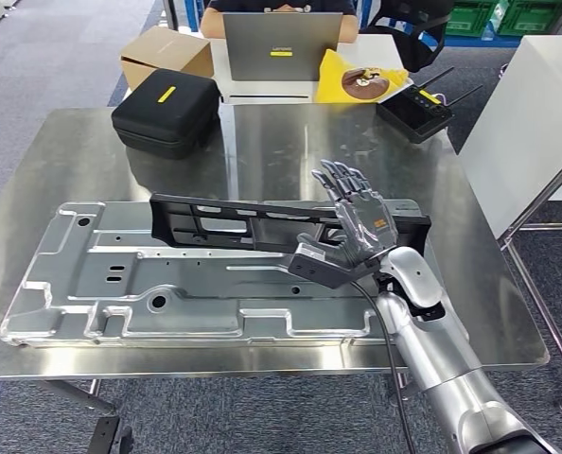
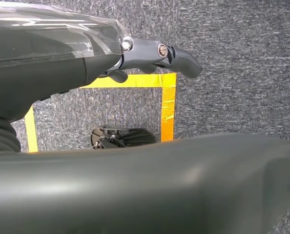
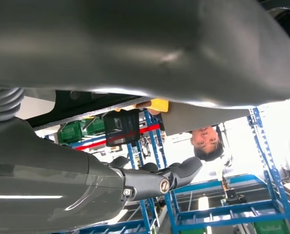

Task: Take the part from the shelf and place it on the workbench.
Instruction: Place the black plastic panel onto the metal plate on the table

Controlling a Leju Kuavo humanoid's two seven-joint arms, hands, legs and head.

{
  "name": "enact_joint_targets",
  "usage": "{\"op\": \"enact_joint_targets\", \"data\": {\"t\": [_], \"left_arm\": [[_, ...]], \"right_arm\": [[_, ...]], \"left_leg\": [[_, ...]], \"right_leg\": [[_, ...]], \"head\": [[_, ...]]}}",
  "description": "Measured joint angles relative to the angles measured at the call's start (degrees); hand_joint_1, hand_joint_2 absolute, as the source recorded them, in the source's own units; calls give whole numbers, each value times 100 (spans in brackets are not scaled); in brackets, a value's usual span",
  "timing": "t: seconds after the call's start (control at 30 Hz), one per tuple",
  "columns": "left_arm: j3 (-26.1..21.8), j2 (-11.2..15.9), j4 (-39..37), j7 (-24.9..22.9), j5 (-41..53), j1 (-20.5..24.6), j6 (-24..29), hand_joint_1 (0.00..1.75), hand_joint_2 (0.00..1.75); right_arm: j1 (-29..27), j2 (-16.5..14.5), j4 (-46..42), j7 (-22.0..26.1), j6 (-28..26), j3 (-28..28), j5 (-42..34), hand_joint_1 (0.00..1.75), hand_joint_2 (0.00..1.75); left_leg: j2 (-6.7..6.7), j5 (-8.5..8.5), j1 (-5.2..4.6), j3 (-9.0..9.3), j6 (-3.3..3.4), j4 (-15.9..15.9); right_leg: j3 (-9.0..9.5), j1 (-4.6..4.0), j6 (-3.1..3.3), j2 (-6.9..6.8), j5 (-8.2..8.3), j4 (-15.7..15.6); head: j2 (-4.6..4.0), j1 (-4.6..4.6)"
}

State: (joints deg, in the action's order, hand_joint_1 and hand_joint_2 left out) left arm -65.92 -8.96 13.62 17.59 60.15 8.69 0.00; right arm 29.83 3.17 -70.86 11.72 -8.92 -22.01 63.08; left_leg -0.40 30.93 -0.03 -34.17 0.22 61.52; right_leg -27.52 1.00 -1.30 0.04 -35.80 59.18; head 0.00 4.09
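- My right hand [image 1: 349, 227]: over the right half of the tabletop [image 1: 278, 151], fingers [image 1: 339, 180] spread and raised, thumb low toward the near edge. It holds nothing; whether the palm touches the part I cannot tell.
- Part [image 1: 228, 222]: long black plastic bar, lying lengthwise on the grey panel [image 1: 121, 284], its right end passing under my hand.
- Panel: stamped metal sheet, flat on the tabletop, running along the near edge from near the left corner to under my forearm.
- Case [image 1: 166, 109]: black, zipped, yellow tag on the lid, at the far left corner.
- Box [image 1: 166, 52]: brown cardboard, beyond the far edge, behind the case.
- Laptop [image 1: 281, 44]: grey, lid toward me, a yellow label on it; a person [image 1: 278, 9] sits behind it.
- Yellow cushion [image 1: 357, 80] and a black controller [image 1: 415, 109] with antennas, at the far right corner.
- Right wrist view: one of my thumbs [image 3: 180, 170] and, beyond it, blue racking [image 3: 224, 200] with green bins [image 3: 81, 130], which the head view barely catches.
- Left wrist view: my left hand [image 2: 162, 56] hanging over grey carpet [image 2: 239, 73] marked with yellow tape [image 2: 168, 105]; whether its fingers are spread or curled I cannot tell.
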Motion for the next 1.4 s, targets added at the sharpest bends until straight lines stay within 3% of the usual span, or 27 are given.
{"op": "enact_joint_targets", "data": {"t": [1.4], "left_arm": [[0,0,0,-1,0,0,0,0,0]], "right_arm": [[-1,-2,0,0,0,0,0,0,0]], "left_leg": [[0,0,0,0,0,0]], "right_leg": [[0,0,0,0,0,0]], "head": [[0,0]]}}
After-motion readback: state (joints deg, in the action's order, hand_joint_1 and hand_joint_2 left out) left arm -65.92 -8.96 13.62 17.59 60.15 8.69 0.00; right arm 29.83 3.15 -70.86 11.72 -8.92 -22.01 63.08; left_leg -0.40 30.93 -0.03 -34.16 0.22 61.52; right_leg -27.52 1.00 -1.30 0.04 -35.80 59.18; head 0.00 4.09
